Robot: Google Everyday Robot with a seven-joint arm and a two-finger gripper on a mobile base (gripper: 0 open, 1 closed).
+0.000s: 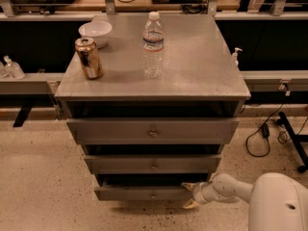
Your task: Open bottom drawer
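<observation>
Tool [189, 195] spread open beside bottom drawer [144, 193].

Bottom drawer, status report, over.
Pincer open at right end of flat grey bottom drawer. Dark gap shows above its front. Grey middle drawer directly above, apart from pincer.

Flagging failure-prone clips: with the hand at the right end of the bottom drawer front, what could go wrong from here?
1. The hand sits open at the right end of the bottom drawer, away from its centre knob. An off-centre pull may skew the drawer, or the hand may slip off.
2. The water bottle and can stand upright on the cabinet top. A jerk might tip them.
</observation>
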